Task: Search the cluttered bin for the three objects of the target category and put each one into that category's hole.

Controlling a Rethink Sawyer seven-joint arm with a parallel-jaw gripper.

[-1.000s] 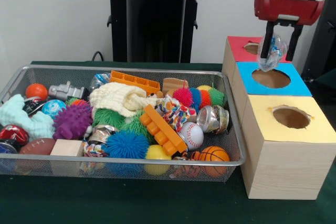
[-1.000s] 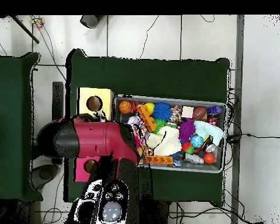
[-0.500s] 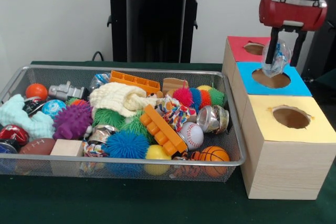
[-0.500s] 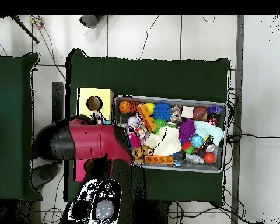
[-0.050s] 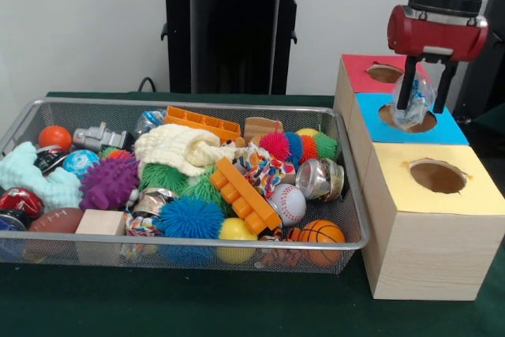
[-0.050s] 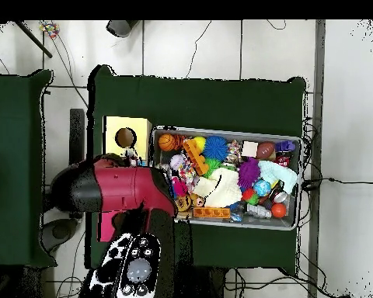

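Observation:
My gripper (image 5: 420,107) hangs over the blue-topped box (image 5: 451,129), shut on a crumpled clear plastic piece (image 5: 416,99). The piece's lower end sits just at the rim of the blue box's round hole (image 5: 404,121). Three wooden boxes stand in a row right of the bin: red top (image 5: 360,73) at the back, blue in the middle, yellow top (image 5: 442,195) nearest. The wire bin (image 5: 197,105) holds mixed toys, among them a shiny crushed can (image 5: 319,178). From overhead the red arm (image 6: 116,188) covers the blue box and part of the red one and hides the gripper; the yellow box (image 6: 137,125) shows.
The bin also holds an orange building block (image 5: 245,195), a baseball (image 5: 289,203), spiky rubber balls (image 5: 190,219), a cream knitted cloth (image 5: 177,147) and a small basketball (image 5: 322,233). The bin's right wall stands close beside the boxes.
The gripper has shifted slightly right and come down with the plastic piece, from above the red and blue tops to the blue box's hole.

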